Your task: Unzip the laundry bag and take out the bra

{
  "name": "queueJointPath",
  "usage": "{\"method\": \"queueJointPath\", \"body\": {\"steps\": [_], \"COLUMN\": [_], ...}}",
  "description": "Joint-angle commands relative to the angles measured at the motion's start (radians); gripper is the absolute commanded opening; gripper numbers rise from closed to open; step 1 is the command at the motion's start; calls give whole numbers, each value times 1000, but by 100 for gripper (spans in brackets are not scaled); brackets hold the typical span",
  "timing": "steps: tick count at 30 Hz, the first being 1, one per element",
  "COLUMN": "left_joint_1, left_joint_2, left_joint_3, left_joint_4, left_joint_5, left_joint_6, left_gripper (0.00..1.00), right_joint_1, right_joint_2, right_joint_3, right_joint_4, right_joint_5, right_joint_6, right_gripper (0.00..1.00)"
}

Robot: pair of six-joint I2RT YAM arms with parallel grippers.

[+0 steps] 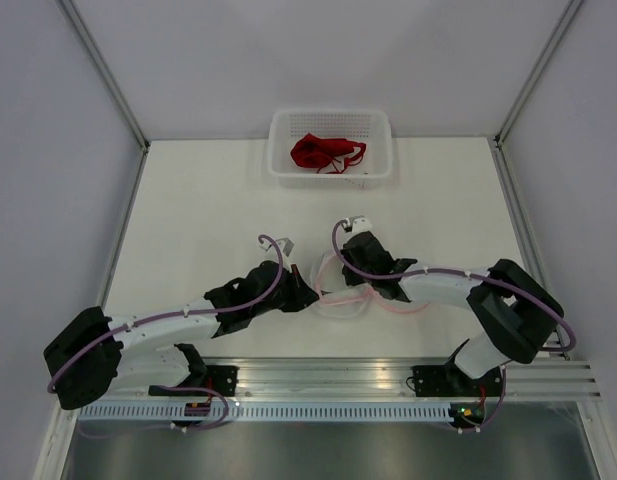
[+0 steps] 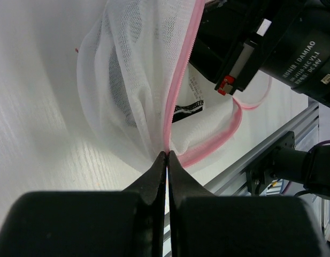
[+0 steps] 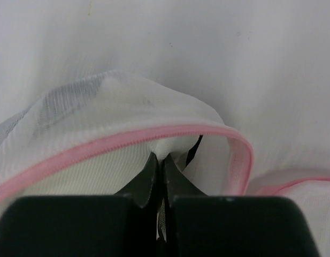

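Note:
The laundry bag (image 1: 335,292) lies between my two grippers, a white mesh pouch with pink zipper trim, and its zipper gapes open. My left gripper (image 2: 167,154) is shut on the bag's (image 2: 127,80) pink-trimmed edge at the end of the zipper. My right gripper (image 3: 160,158) reaches past the pink rim into the bag (image 3: 84,112) and is shut on a fold of white fabric. That fabric is the bra (image 3: 173,144), white with a black strap. Through the opening in the left wrist view, the bra (image 2: 187,108) shows its black trim and a label.
A clear plastic basket (image 1: 330,117) stands at the back of the table with a red garment (image 1: 326,152) inside. An aluminium rail (image 1: 338,375) runs along the near edge by the arm bases. White walls enclose the table on three sides.

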Motion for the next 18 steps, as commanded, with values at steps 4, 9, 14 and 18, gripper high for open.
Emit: {"method": "queueJointPath", "body": {"steps": [4, 9, 14, 18], "left_joint_1": [-4, -2, -4, -2], "left_joint_2": [4, 9, 13, 10], "left_joint_3": [30, 30, 35, 33], "left_joint_4": [32, 31, 31, 25], "left_joint_5": [3, -3, -5, -6], "left_joint_6": [-7, -10, -10, -10], "left_gripper": [2, 2, 2, 2], "right_joint_1": [4, 4, 4, 4], "right_joint_2": [-217, -346, -444, -501], "right_joint_3": [-44, -67, -104, -145], "right_joint_4": [-20, -54, -32, 44], "right_joint_5": [-225, -420, -568, -625], "right_joint_6": [-9, -6, 7, 25], "right_gripper": [0, 0, 0, 1]}}
